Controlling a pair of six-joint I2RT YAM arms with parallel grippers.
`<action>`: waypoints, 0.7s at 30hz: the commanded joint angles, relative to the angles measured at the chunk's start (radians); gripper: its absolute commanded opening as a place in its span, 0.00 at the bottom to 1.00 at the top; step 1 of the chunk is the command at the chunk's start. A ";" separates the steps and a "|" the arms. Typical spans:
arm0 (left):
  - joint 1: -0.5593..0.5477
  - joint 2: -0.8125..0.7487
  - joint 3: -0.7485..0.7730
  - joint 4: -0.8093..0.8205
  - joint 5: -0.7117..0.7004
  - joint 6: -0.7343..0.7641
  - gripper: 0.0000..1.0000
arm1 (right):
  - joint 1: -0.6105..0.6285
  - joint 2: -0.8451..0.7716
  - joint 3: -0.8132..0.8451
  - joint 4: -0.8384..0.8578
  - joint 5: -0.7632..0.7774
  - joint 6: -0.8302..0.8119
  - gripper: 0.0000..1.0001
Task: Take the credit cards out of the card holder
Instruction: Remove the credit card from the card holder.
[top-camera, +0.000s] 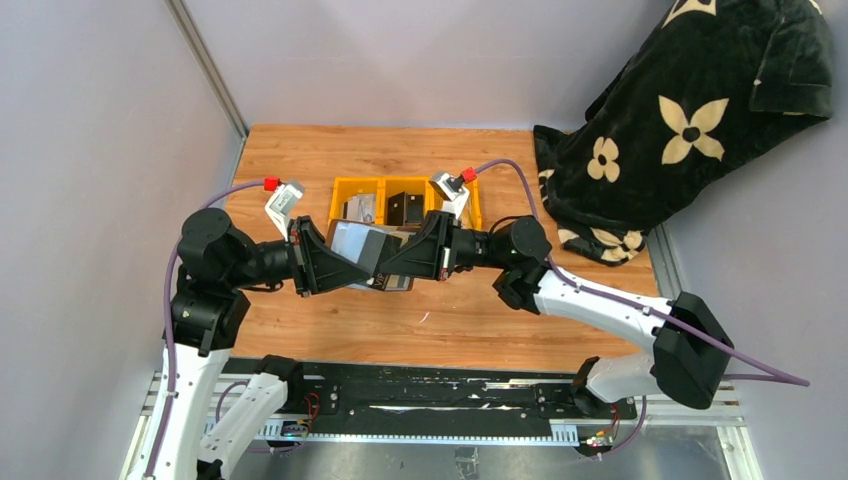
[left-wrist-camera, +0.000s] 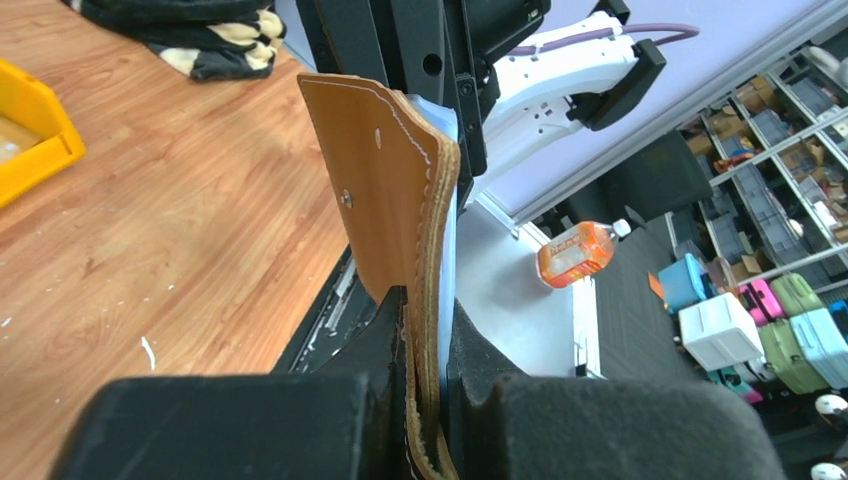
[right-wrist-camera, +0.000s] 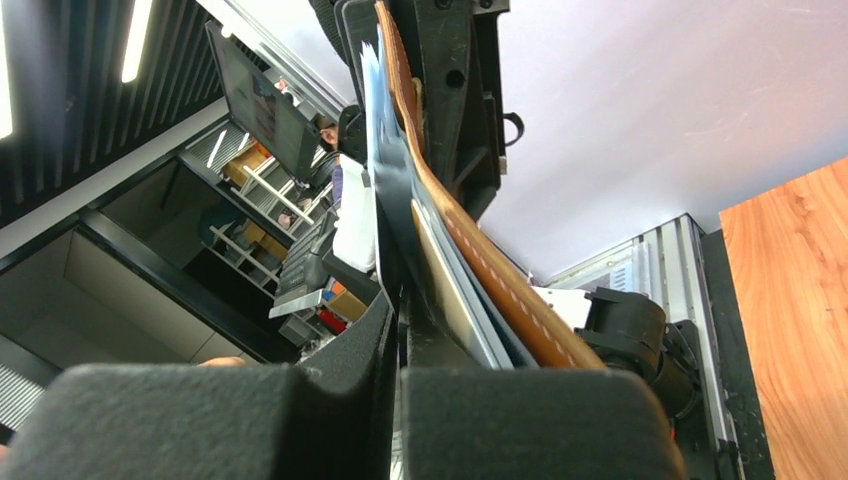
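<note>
- Seen from above: both arms stretched inward over the wooden table (top-camera: 300, 330), meeting tip to tip at the card holder (top-camera: 357, 243).
- Held up off the wood between them, grey inner face turned toward the overhead camera.
- Clamped tight on one end by the left gripper (left-wrist-camera: 428, 400), pads closed narrow on the edge. Brown leather outside rising from between them, with white stitching and a small metal stud (plain in the left wrist view).
- A dark card in it pinched by the right gripper (right-wrist-camera: 400, 350), close beside the left one's fingers, likewise narrow, fingers pressed against the layered edge.
- Inside the fold, from the right wrist: a tan flat face tucked between the brown leather and a pale blue-grey layer. Probably one of the credit cards (right-wrist-camera: 443, 292), though hard to be sure.
- Below the holder's near edge, from above: a dark strip (top-camera: 392, 283) with a pale band (card or flap, cannot tell).
- Just behind the holder: a yellow bin (top-camera: 360, 183) split into compartments, with dark and grey flat pieces inside (too small to name).
- At the far right corner: a black blanket (top-camera: 690, 120) with cream flower shapes, draped down onto the table.
- Past the table's near edge, in the left wrist view: an orange bottle (left-wrist-camera: 578, 252) standing upright on a pale surface.
</note>
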 joint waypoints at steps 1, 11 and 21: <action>-0.005 -0.009 0.048 -0.047 -0.027 0.090 0.03 | -0.060 -0.047 -0.069 0.107 0.008 0.072 0.00; -0.005 -0.010 0.104 -0.192 -0.360 0.307 0.00 | -0.257 -0.145 -0.173 -0.115 -0.178 0.037 0.00; -0.005 -0.026 0.079 -0.272 -0.547 0.475 0.00 | -0.394 -0.083 0.095 -0.999 0.036 -0.542 0.00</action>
